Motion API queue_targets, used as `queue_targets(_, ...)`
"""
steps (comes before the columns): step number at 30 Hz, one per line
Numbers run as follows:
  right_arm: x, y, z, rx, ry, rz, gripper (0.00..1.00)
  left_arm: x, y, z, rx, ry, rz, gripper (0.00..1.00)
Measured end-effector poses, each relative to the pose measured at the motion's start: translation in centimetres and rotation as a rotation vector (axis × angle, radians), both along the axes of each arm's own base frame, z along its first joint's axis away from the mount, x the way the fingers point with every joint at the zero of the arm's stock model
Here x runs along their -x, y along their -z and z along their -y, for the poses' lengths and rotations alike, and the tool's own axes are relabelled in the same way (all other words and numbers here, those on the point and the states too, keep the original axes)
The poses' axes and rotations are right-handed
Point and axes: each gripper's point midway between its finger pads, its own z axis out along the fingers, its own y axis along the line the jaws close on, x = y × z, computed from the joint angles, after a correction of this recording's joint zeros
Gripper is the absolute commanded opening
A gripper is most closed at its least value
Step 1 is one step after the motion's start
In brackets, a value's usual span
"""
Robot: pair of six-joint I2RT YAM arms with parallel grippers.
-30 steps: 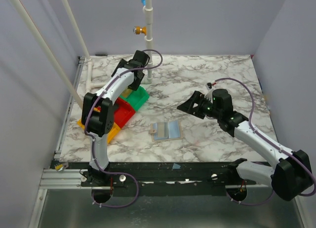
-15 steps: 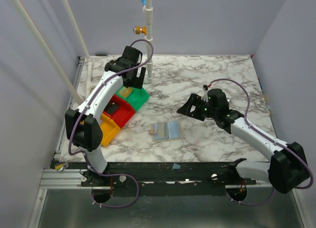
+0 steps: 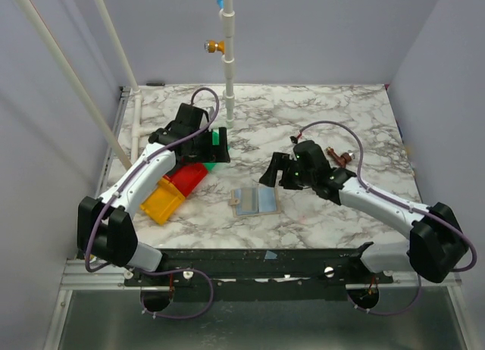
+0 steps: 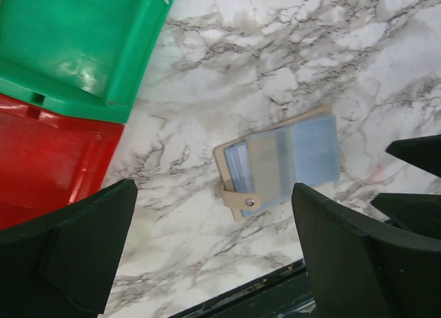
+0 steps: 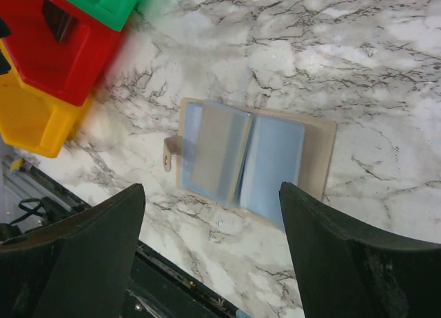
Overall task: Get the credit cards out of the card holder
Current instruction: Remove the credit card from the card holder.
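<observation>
The card holder (image 3: 255, 201) lies open and flat on the marble table, its grey-blue sleeves facing up and its tan strap with the stud at its left edge. It also shows in the left wrist view (image 4: 282, 163) and the right wrist view (image 5: 251, 160). A tan credit card (image 5: 210, 153) sits inside the left sleeve leaf; it also shows in the left wrist view (image 4: 265, 163). My left gripper (image 3: 206, 149) (image 4: 213, 187) is open and empty, above the trays, left of and behind the holder. My right gripper (image 3: 271, 172) (image 5: 212, 187) is open and empty, just behind the holder's right side.
A green tray (image 3: 218, 140), a red tray (image 3: 189, 177) and an orange tray (image 3: 161, 201) lie in a row left of the holder. A white pole (image 3: 227, 70) stands at the back. A small brown object (image 3: 339, 154) lies behind the right arm. The table's black front edge (image 3: 265, 253) is near.
My left arm has swung toward the front. My right gripper has moved left, closer to the open card holder. The holder has not moved.
</observation>
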Motion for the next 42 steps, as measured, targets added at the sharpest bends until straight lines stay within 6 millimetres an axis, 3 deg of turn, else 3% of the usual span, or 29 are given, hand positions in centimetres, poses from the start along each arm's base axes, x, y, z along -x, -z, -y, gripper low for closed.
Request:
queue_targets(8,0.4,2.0,-2.7,0.135,-0.026,0.011,0.79,2.4,0.7,1.7,0.139,0.007,-0.019,0.99)
queue_targets(23,2.1,6.5,-7.1,0.344,-0.097,0.01,0.75,4.7,2.7,1.3,0.173,-0.003,-0.035,0.99)
queue_targets(31,2.6,8.8,-7.3,0.445,-0.097,0.006,0.64,4.4,2.9,0.9,0.172,-0.012,-0.03,0.99)
queue_targets(42,2.5,9.3,-6.8,0.497,-0.075,0.018,0.63,4.3,2.9,1.0,0.174,-0.012,-0.024,0.99)
